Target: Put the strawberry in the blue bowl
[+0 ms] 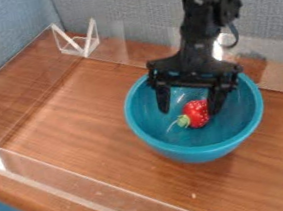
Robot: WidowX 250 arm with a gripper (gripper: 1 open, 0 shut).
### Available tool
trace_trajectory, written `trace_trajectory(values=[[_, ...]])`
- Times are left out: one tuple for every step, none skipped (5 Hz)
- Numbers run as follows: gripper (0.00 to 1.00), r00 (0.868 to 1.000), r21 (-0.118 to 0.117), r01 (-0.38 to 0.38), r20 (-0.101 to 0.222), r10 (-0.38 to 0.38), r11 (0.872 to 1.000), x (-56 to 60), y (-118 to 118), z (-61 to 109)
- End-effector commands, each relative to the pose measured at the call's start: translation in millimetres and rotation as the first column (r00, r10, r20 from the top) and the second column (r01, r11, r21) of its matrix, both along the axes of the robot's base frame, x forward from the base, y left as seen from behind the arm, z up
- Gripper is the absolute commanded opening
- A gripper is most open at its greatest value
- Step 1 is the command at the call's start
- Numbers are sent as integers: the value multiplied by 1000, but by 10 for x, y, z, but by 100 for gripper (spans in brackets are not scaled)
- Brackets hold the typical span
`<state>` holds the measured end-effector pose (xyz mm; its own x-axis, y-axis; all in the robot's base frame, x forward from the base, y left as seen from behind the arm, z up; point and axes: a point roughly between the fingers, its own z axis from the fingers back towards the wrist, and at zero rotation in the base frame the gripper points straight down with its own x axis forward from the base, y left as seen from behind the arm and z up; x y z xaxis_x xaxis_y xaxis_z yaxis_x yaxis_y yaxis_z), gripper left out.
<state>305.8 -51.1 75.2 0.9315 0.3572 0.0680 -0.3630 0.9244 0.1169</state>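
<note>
We see a small red strawberry (198,114) with a green leafy cap lying loose on the inside floor of the blue bowl (151,126), slightly right of its centre. The bowl is large, round, deep, glossy teal-blue, and stands upright on a wooden surface.

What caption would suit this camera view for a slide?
Open gripper above the strawberry, which lies inside the blue bowl on a wooden table.

A single camera looks down on me at a slant from beyond the counter (63,100)'s near edge, fairly close.
</note>
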Motion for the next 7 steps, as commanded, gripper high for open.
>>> trace_trajectory(values=[[100, 995, -12, 40, 95, -39, 999, 70, -22, 242], [100, 991, -10, 85, 102, -83, 996, 75, -57, 187], [0, 993, -5, 42, 108, -42, 999, 122, -97, 150], [0, 994, 0, 3, 110, -3, 1000, 163, -125, 115], [0, 993, 2, 17, 114, -18, 1000, 96, -70, 102], [0, 992, 5, 33, 121, -34, 999, 32, -1, 106], [0, 991, 7, 48, 125, -49, 999, 25, 83, 114]])
